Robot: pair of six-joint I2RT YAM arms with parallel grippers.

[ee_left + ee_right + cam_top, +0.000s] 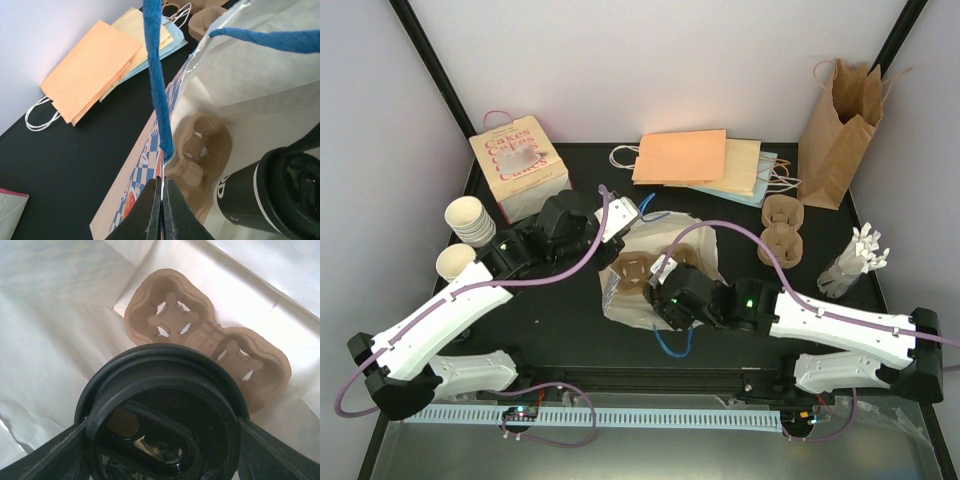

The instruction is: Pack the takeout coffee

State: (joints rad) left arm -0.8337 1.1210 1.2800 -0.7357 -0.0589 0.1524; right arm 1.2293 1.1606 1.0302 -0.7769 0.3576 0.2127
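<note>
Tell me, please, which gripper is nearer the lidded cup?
Right. The right gripper holds the cup inside the bag; the left gripper pinches the bag's rim beside it.

I'm seeing Cakes box [518, 166] sitting back-left, flat paper bags [680, 158] lying stacked at back, brown bag [838, 140] standing back-right, pulp carriers [783, 230] lying near it.

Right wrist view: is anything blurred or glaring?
Right wrist view: the black-lidded takeout cup is close, dark and soft, one small glint; the brown moulded-pulp cup carrier behind is sharper. Left wrist view: the white paper bag interior is bright, slightly washed out.
</note>
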